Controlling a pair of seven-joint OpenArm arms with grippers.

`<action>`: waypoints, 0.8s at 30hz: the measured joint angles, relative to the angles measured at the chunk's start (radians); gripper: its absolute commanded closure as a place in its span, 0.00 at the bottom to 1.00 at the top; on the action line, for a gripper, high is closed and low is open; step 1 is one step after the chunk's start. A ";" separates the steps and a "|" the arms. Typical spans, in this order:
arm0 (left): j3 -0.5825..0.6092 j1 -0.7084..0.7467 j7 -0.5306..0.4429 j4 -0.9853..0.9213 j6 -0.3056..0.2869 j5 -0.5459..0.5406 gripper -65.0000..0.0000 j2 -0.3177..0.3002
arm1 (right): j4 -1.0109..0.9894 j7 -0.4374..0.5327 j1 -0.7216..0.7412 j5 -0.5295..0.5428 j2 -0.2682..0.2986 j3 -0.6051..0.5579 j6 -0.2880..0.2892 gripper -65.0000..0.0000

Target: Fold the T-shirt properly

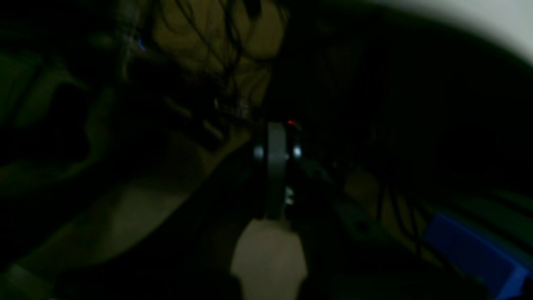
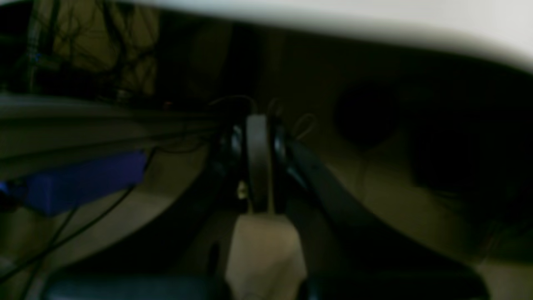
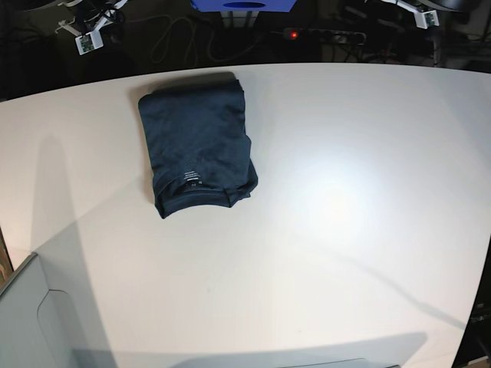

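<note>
T-shirt [image 3: 196, 143]: dark navy, folded into a compact upright rectangle, lying flat on the white table [image 3: 345, 199] in its far-left area as the base view shows it. Collar end faces the near side; a small pale printed label is visible just inside the collar. No arm or gripper touches the garment.

Left gripper [image 1: 276, 166]: seen in the dim, blurred left wrist view, jaws brought fully together, nothing between them, held off the table beyond its edge.

Right gripper [image 2: 257, 164]: seen in the equally dark right wrist view, jaws fully together, holding nothing. A blue box [image 2: 83, 181] with trailing cables lies to its left.
</note>
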 measured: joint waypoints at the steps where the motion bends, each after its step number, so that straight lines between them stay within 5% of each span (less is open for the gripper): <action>1: 0.018 -0.021 0.003 -0.061 0.002 0.013 1.00 -0.029 | -0.059 0.009 0.004 0.003 0.021 -0.016 -0.002 1.00; 6: 0.166 -0.138 -0.133 -0.382 0.002 0.154 1.00 -0.108 | -0.364 0.016 0.108 -0.005 0.080 -0.098 -0.013 1.00; 9: 0.241 -0.203 -0.305 -0.588 -0.002 0.218 1.00 -0.131 | -0.547 0.118 0.173 -0.013 0.108 -0.162 -0.014 1.00; 14: 0.295 -0.365 -0.460 -1.001 0.003 0.320 1.00 -0.179 | -0.823 0.307 0.280 -0.195 0.114 -0.240 -0.037 1.00; 20: 0.297 -0.529 -0.622 -1.328 0.029 0.328 1.00 -0.254 | -1.094 0.523 0.388 -0.269 0.090 -0.325 -0.363 1.00; 24: 0.298 -0.576 -0.628 -1.360 0.162 0.422 1.00 -0.240 | -1.258 0.573 0.477 -0.265 0.095 -0.401 -0.632 1.00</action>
